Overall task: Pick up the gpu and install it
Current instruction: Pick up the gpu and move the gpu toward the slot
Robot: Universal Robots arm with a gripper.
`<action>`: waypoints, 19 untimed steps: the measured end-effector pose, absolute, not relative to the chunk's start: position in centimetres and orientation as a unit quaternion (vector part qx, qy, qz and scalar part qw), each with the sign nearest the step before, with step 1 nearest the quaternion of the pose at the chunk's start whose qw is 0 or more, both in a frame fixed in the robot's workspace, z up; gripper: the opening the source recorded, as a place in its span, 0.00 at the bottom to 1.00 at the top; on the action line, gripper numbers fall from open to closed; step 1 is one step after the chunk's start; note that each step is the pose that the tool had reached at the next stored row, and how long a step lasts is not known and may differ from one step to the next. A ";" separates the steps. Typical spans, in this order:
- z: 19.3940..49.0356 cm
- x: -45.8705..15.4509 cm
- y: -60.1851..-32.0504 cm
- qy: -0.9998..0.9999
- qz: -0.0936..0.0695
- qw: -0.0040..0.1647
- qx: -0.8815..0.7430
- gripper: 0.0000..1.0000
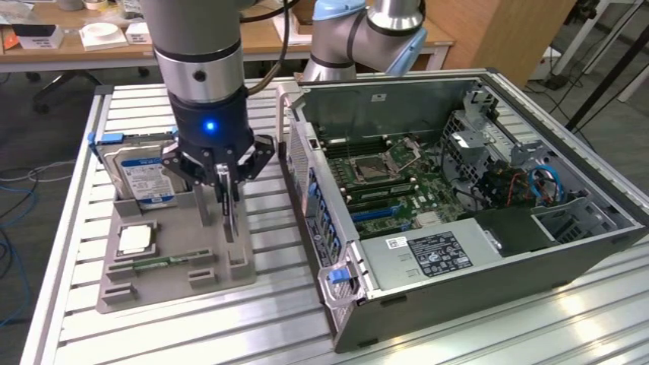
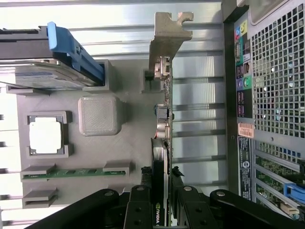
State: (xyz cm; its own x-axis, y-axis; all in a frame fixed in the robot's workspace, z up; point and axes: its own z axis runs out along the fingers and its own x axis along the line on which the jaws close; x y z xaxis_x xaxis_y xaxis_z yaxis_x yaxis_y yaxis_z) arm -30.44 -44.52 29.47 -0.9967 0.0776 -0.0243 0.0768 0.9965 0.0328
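Gpu (image 2: 162, 114), upright on edge above the grey holder (image 1: 167, 281) on the desk (image 1: 254, 323), beside the open computer (image 1: 527, 274); gripper (image 1: 225, 190) fingers (image 2: 142, 205) pinched on its top edge (pick-up step, already lifted); it is free of the holder.

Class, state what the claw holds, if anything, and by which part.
The claw grips the gpu by its upper edge, far from its metal bracket.

Exterior cam looks down over the worktop (image 1: 203, 334); wrist cam stares straight down, close. Both catch the gray holder (image 1: 178, 236).
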 end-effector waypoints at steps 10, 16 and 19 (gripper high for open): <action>30.5 -30.4 -44.5 0.999 0.016 0.013 0.039 0.26; 30.9 -30.4 -44.5 0.999 0.016 0.013 0.039 0.26; 31.1 -30.4 -44.5 0.999 0.016 0.013 0.039 0.26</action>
